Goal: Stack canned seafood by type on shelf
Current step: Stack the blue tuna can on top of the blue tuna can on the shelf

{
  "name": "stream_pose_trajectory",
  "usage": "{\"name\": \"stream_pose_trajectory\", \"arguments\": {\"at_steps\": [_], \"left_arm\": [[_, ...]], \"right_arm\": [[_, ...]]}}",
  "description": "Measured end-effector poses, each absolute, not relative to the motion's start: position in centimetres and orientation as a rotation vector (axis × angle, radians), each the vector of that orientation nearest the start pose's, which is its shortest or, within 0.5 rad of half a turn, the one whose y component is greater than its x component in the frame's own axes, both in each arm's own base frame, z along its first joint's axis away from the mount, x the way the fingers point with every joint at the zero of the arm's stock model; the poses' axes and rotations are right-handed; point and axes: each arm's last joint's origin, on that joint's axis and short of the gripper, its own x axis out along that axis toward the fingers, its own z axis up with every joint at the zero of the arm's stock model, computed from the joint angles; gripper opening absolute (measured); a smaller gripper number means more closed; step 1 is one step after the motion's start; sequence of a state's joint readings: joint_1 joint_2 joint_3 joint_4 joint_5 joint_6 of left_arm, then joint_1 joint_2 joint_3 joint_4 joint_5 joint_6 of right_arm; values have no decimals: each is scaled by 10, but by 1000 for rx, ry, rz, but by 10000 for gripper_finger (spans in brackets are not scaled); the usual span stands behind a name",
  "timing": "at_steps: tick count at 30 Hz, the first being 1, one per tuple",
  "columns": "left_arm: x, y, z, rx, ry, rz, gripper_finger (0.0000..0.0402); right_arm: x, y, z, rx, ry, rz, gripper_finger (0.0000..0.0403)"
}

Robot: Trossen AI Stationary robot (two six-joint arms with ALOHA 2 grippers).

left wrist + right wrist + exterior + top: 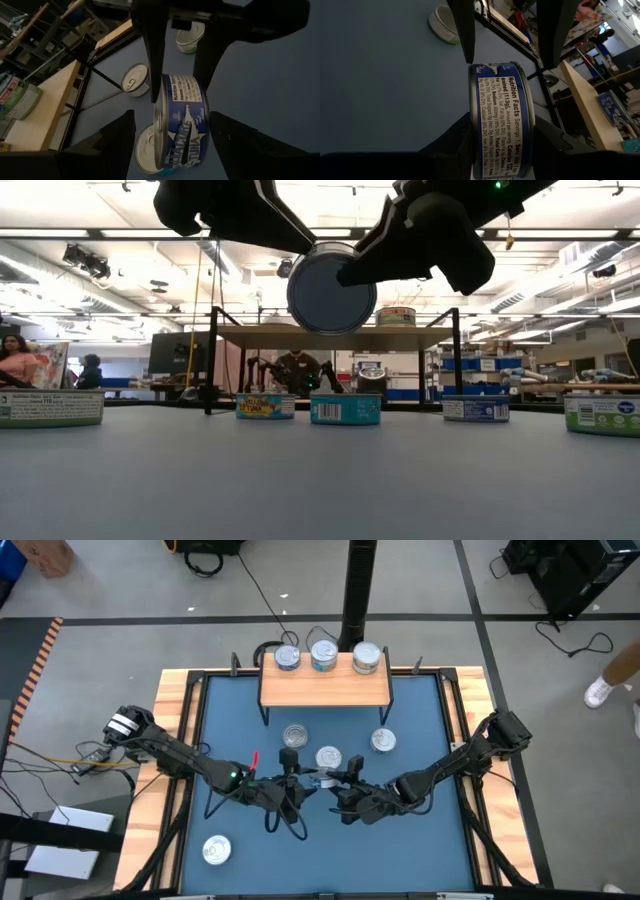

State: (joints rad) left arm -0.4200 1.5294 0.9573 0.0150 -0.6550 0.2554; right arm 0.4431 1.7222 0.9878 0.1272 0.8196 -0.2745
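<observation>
A blue mat [420, 840] edged with wood is spread over the table, and the shelf [325, 688] is set at its far side. Three tins [323, 656] are lined up along the back edge of the shelf. In the high view, four more tins [328, 757] are seen lying flat on the mat: three in front of the shelf and one near the front left corner. One blue-labelled tin [322, 288] is held on edge in the air above the middle of the mat, between the two grippers. It is clamped across its flat faces by the right gripper [502, 120]. The left gripper [172, 120] is placed around the same tin from the opposite side, with its fingers spread wide and a gap shown on only one side of the tin.
</observation>
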Motion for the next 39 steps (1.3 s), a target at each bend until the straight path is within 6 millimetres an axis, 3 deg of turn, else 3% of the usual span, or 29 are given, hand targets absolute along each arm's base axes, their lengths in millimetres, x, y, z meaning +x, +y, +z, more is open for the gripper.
{"name": "stream_pose_trajectory", "arguments": {"at_steps": [22,26,32,39], "left_arm": [[303,-116,236,485,520,174,252],[303,-116,235,486,521,174,229],[304,-119,245,524,565,153,154],[305,-119,260,572,632,165,149]], "right_arm": [[333,135,202,-595,468,-275,143],[333,135,203,-594,464,-277,143],[334,135,204,-590,458,-282,143],[335,135,206,-587,448,-292,147]]}}
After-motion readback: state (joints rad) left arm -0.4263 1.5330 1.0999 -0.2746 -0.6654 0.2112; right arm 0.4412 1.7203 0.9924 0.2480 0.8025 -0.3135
